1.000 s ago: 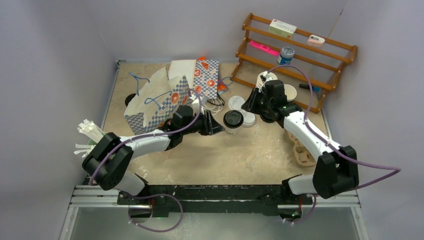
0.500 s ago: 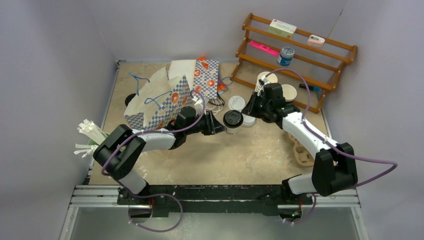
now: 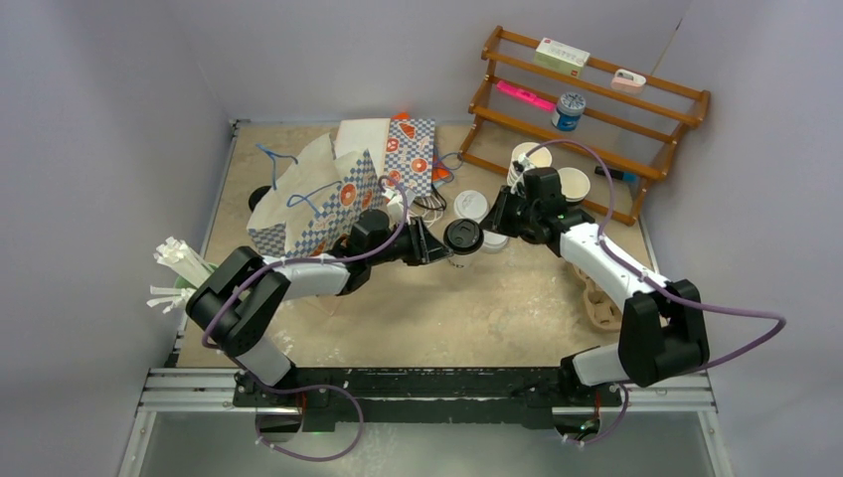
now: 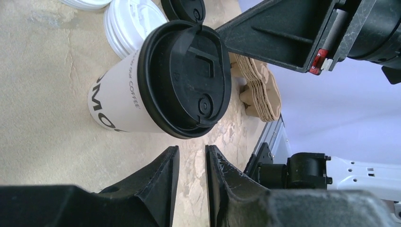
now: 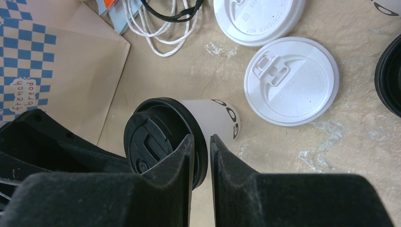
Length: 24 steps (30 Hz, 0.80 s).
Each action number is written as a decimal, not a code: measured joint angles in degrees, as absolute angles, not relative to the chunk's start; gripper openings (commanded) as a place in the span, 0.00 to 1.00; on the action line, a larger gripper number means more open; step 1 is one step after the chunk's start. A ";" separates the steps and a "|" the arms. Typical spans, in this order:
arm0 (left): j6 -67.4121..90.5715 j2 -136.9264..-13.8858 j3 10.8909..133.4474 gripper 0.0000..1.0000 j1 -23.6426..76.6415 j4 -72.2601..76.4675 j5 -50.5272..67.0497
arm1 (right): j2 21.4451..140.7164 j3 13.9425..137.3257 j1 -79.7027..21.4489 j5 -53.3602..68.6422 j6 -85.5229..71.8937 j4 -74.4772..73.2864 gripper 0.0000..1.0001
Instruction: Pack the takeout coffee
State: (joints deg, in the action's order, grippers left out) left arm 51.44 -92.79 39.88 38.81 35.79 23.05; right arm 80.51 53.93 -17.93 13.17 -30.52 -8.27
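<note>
Within the last second both arms have closed in on the takeout coffee (image 3: 463, 237), which stands on the table (image 3: 477, 308) just right of the checked paper bag (image 3: 313, 214) and near the loose white lids (image 5: 291, 80). Both finger pairs have also narrowed. The left gripper (image 4: 191, 152) stands a narrow slit apart, empty, tips just short of the black lid. The right gripper (image 5: 201, 139) straddles the lid's rim, though actual pinching cannot be told, so the cup is bracketed but not yet lifted and bagging remains to be done.
</note>
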 measured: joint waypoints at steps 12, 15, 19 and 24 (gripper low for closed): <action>51.44 -94.87 40.75 0.30 37.12 35.53 23.99 | 80.51 53.89 -17.82 13.91 -30.35 -8.23 0.21; 51.46 -95.42 40.88 0.35 37.12 35.81 24.64 | 80.51 53.89 -17.82 14.22 -30.17 -8.23 0.21; 51.53 -95.98 40.95 0.38 37.10 36.42 25.50 | 80.51 53.87 -17.61 14.44 -29.95 -8.23 0.21; 51.55 -96.16 41.04 0.38 37.10 36.99 25.80 | 80.51 53.82 -17.61 14.63 -29.91 -8.23 0.21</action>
